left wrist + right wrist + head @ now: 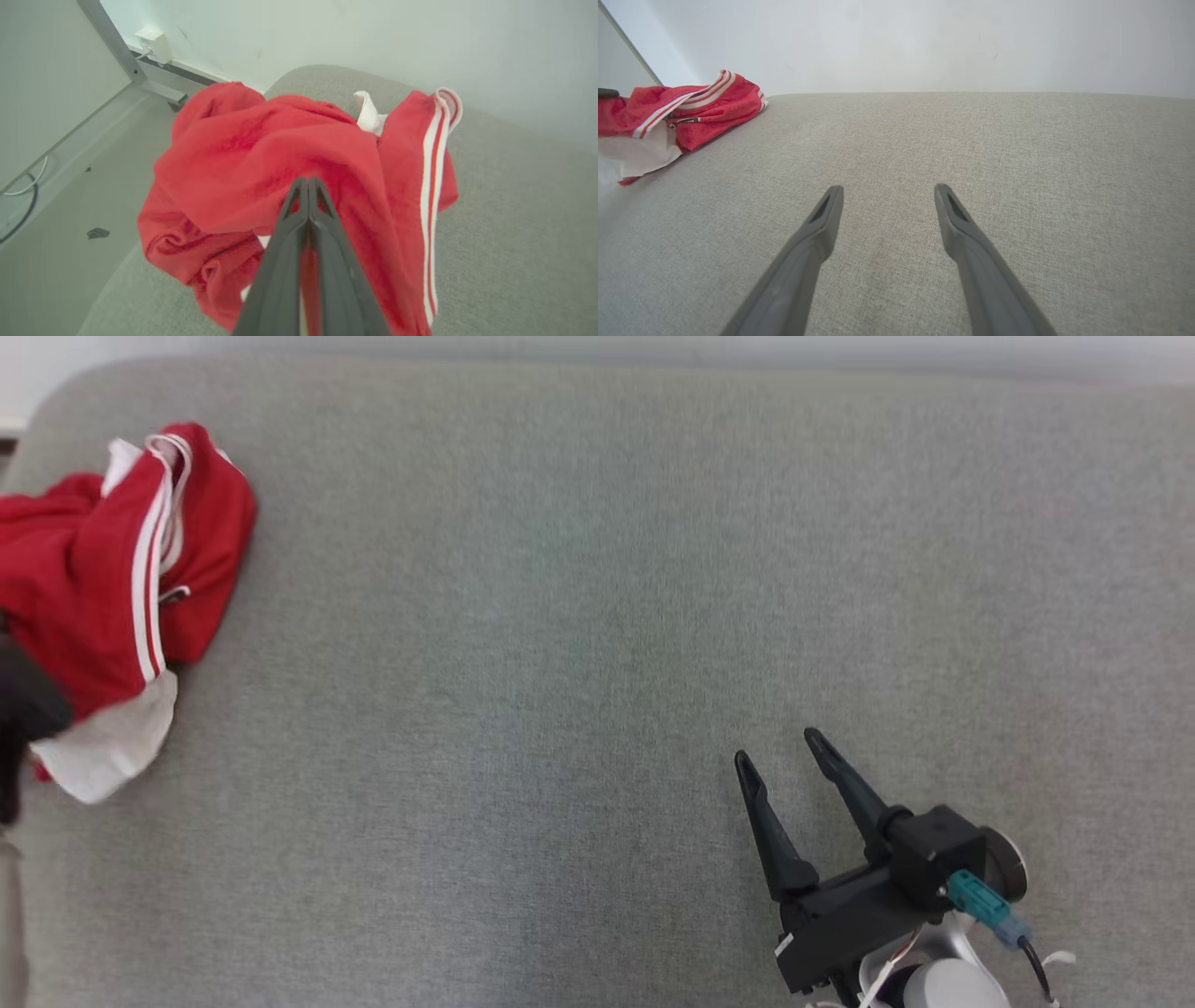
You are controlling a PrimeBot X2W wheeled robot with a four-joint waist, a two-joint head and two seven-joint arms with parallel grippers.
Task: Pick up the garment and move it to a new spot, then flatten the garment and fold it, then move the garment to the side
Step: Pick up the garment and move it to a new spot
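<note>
The garment (93, 579) is a crumpled red piece with white side stripes and a white lining, lying at the far left end of the grey cushioned surface (560, 616). In the left wrist view my left gripper (308, 181) is shut, its tips pinching a fold of the garment (261, 154), with red cloth showing between the fingers. A dark part of my left arm (23, 709) overlaps the garment's near edge. My right gripper (777, 749) hovers open over bare cushion at the lower right, far from the garment (705, 107). Nothing sits between its fingers (888, 188).
The cushion's rounded left end drops to the floor (70, 196) just beyond the garment. A grey metal frame leg (117, 46), a white wall box (154, 42) and a cable (23, 205) are down there. A pale wall (924, 42) backs the cushion.
</note>
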